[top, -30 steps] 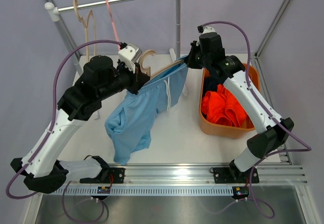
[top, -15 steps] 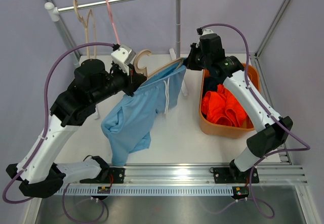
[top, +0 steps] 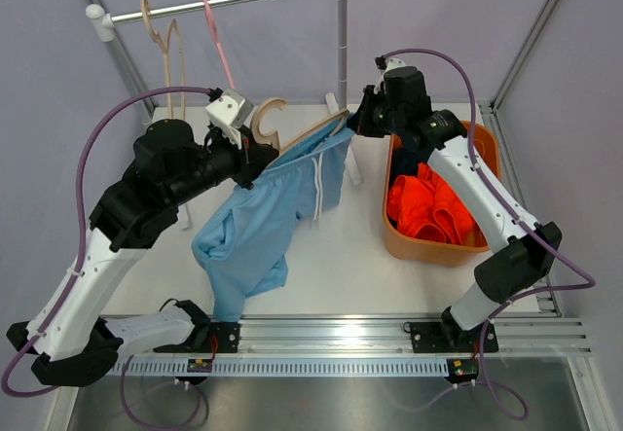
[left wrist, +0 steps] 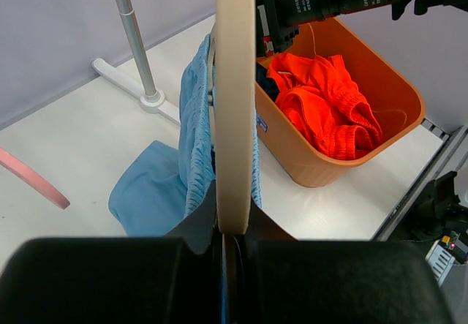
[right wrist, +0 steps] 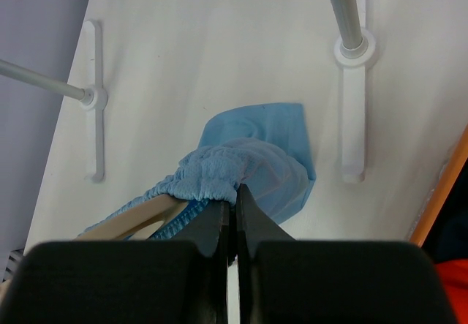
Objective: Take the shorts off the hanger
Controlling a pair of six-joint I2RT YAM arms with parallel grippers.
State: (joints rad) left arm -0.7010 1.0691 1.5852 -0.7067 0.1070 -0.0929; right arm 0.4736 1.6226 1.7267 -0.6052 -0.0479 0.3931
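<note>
The light blue shorts (top: 258, 227) hang from a cream wooden hanger (top: 292, 137) held in the air between my arms. My left gripper (top: 255, 149) is shut on the hanger's middle, at the base of its hook. My right gripper (top: 358, 120) is shut on the shorts' waistband (right wrist: 219, 172) at the hanger's right tip. The orange shorts (top: 428, 207) lie in the orange bin (top: 487, 159). The navy shorts (top: 409, 159) show as a dark patch at the bin's back. The orange shorts also show in the left wrist view (left wrist: 325, 104).
A clothes rail (top: 224, 1) stands at the back with spare wooden (top: 161, 42) and pink (top: 216, 37) hangers on it. Its right post (top: 342, 61) and white foot (right wrist: 352, 112) stand just behind the right gripper. The bin sits at the right.
My left arm has lifted and moved the hanger's middle to the left and up. The blue shorts have swung left with it. The right gripper has barely moved.
</note>
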